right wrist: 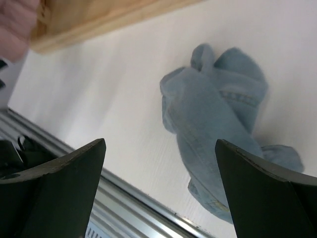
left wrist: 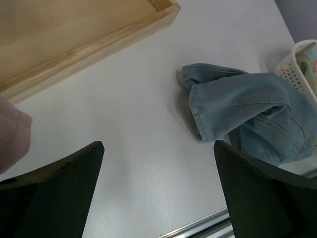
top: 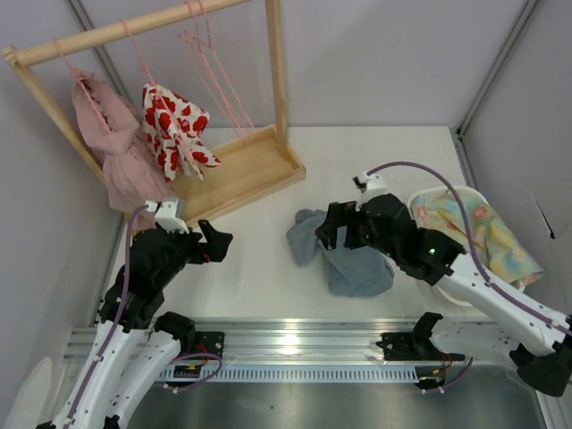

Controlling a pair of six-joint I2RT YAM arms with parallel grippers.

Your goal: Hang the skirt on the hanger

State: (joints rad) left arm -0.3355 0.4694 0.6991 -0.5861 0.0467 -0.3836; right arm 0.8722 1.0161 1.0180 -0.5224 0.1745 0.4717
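The light blue denim skirt (top: pixel 344 259) lies crumpled on the white table, right of centre; it also shows in the left wrist view (left wrist: pixel 242 109) and in the right wrist view (right wrist: pixel 213 114). My right gripper (top: pixel 323 232) hovers well above the skirt's left part, jaws open and empty (right wrist: pixel 159 141), the skirt below and beyond the fingers. My left gripper (top: pixel 220 243) stands open over bare table to the skirt's left (left wrist: pixel 158 146), holding nothing. Empty thin pink hangers (top: pixel 198 37) hang from the rack's bar at the back.
A wooden clothes rack (top: pixel 268 63) with a tray base (top: pixel 241 170) stands at the back left, carrying a pink ruffled dress (top: pixel 112 143) and a white garment with red hearts (top: pixel 174 130). A white basket (top: pixel 465 192) of colourful cloth sits right of the skirt.
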